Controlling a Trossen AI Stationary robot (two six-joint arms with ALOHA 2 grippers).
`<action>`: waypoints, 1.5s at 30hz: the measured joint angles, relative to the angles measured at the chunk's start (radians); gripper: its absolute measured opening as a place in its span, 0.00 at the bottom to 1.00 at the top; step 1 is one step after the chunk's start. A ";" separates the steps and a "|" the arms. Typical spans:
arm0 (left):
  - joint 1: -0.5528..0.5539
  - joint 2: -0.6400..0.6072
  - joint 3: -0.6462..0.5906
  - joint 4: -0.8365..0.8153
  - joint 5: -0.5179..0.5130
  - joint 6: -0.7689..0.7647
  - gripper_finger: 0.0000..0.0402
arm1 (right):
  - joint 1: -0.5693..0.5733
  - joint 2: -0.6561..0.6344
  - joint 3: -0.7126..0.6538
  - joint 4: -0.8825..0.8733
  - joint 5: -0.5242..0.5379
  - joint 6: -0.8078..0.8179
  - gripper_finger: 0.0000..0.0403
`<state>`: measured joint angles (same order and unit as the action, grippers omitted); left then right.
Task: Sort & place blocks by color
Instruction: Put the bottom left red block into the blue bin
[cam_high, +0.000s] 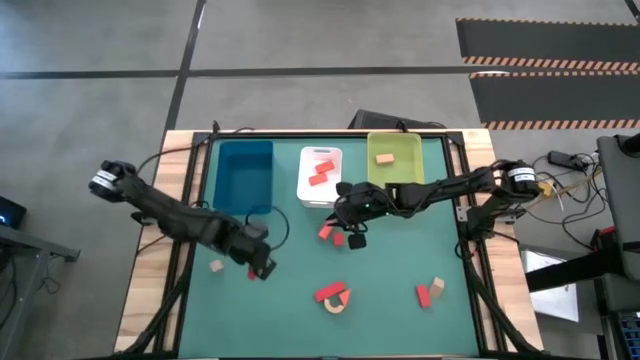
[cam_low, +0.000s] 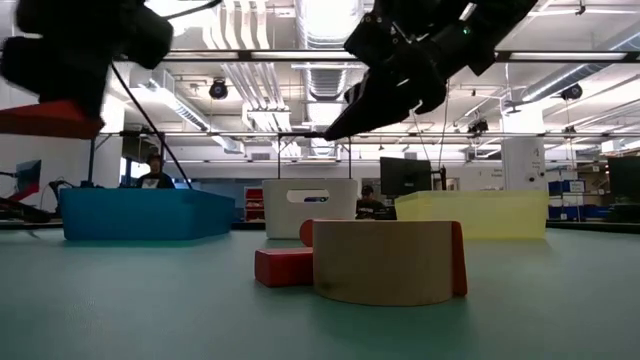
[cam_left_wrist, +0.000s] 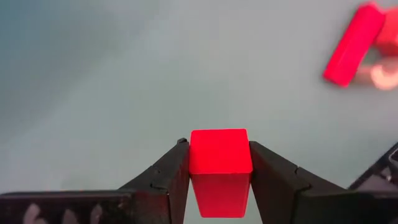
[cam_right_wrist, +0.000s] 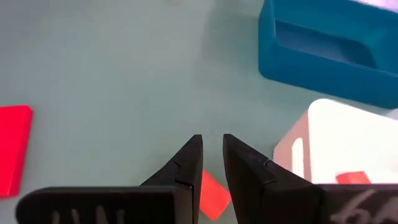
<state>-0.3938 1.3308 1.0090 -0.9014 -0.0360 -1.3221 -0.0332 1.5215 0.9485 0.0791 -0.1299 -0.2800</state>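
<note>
You have a green-topped table (cam_high: 300, 320) with a pale wood edge showing down its left side. Along the upper part of the high view three trays sit on it in a row: a blue tray (cam_high: 245, 172) at left, a white tray (cam_high: 320, 190) in the middle, a yellow-green tray (cam_high: 395, 155) at right. On the bare mat, a tan block (cam_high: 216, 266) lies at lower left. Near lower centre, a tan arch piece (cam_high: 336, 303) touches a red block (cam_high: 328, 292). At lower right, a red brick (cam_high: 423, 296) and a tan brick (cam_high: 437, 287) lie just beside each other. A red piece (cam_high: 326, 232) lies below the white tray.
</note>
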 joint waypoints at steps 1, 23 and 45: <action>0.026 -0.006 0.011 -0.020 -0.001 0.027 0.31 | -0.002 -0.010 0.000 -0.017 0.000 -0.006 0.13; 0.873 -0.004 0.131 -0.180 -0.022 0.903 0.32 | -0.007 -0.337 -0.098 -0.127 0.000 -0.105 0.13; 1.140 0.342 0.125 -0.058 -0.134 1.094 0.32 | -0.007 -0.382 -0.140 -0.126 0.000 -0.064 0.13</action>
<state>0.7464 1.6729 1.1339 -0.9597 -0.1703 -0.2284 -0.0399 1.1393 0.8090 -0.0471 -0.1299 -0.3436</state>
